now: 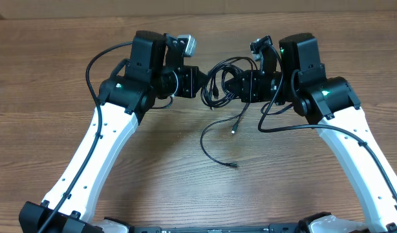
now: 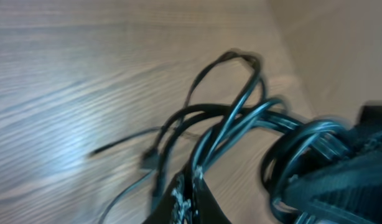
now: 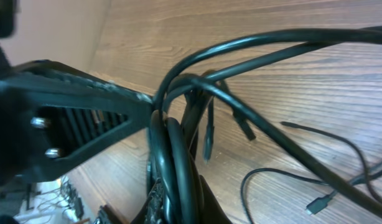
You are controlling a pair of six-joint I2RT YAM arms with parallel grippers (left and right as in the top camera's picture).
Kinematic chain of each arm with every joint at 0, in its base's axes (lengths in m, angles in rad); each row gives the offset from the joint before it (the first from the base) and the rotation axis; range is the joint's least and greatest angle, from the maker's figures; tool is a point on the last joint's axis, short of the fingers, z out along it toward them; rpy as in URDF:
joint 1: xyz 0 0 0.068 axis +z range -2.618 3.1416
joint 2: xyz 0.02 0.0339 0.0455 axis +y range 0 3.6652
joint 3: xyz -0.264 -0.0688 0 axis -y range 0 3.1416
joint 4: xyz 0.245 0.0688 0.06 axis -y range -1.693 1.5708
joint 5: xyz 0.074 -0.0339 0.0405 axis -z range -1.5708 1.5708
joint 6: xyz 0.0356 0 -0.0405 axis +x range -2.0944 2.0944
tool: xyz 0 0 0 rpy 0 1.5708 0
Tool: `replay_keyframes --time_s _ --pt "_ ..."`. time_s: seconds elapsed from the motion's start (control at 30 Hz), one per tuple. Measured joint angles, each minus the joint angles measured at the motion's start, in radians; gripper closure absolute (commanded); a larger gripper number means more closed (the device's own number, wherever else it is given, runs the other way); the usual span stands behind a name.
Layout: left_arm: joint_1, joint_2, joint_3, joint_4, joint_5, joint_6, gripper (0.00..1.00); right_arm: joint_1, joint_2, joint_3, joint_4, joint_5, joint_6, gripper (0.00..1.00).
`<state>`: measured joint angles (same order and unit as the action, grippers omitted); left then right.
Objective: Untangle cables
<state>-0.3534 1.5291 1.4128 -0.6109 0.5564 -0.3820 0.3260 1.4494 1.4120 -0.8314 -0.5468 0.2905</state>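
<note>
Cables hang in a black bunch between the 2 hands, a bit toward 12 o'clock from the middle of the table. At 9 o'clock of the bunch is the left hand, and at 3 o'clock is the right hand. Both hands are pinched all the way closed. A few thin cords run in between the tips of the left hand. The right hand has a fat stack of loops draped around its tips. From the bunch, 2 loose ends trail down toward 6 o'clock. The near plug lies close under the bunch, and the far plug lies lower on the table. I think the job now is to pull the bunch open. To do it well, the hands should move apart slowly, 1 toward 9 o'clock and 1 toward 3 o'clock, and stay well above the table. A hard tug could make a knot go tight, so it is best to stop if the cords go stiff. The loose ends need room to slide out. The right hand has many loops around its tips, so the whole bunch may just follow it. I can read no names, labels or words anywhere, and the left wrist view is too blurry for small marks.
</note>
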Motion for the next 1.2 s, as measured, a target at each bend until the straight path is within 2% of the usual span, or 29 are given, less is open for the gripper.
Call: replay_keyframes --time_s 0.27,0.4,0.53,0.6,0.63,0.67,0.7,0.87,1.07,1.2 --pt "0.000 0.000 0.000 0.145 0.114 -0.259 0.96 -0.007 0.000 0.000 -0.041 0.039 -0.005 0.96" --pt "0.000 0.000 0.000 0.176 0.120 -0.332 0.96 -0.006 0.000 0.000 -0.072 0.038 -0.012 0.96" --pt "0.010 0.000 0.000 0.186 0.061 -0.375 0.96 -0.006 0.000 0.000 -0.090 0.038 -0.020 0.96" --pt "0.028 0.000 0.000 0.188 0.033 -0.394 0.78 -0.005 0.000 0.000 -0.090 0.037 -0.024 0.96" --pt "0.040 0.000 0.000 0.185 0.025 -0.398 0.57 -0.005 0.000 0.000 -0.091 0.037 -0.026 0.96" --pt "0.056 0.000 0.000 0.170 0.013 -0.388 0.51 -0.005 0.000 0.000 -0.093 0.034 -0.029 0.96" --pt "0.061 0.000 0.001 0.156 0.008 -0.368 0.50 -0.005 0.000 0.000 -0.093 0.034 -0.029 0.96" --pt "0.062 0.000 0.001 0.031 -0.004 -0.243 0.63 -0.005 0.000 0.000 -0.059 0.012 -0.030 0.96" --pt "0.045 0.000 0.001 -0.062 0.045 -0.047 0.60 -0.005 0.000 0.000 -0.022 -0.031 -0.029 0.96" --pt "0.045 0.000 0.001 -0.108 0.065 0.028 0.61 -0.005 0.000 0.000 -0.021 -0.038 -0.029 0.96"
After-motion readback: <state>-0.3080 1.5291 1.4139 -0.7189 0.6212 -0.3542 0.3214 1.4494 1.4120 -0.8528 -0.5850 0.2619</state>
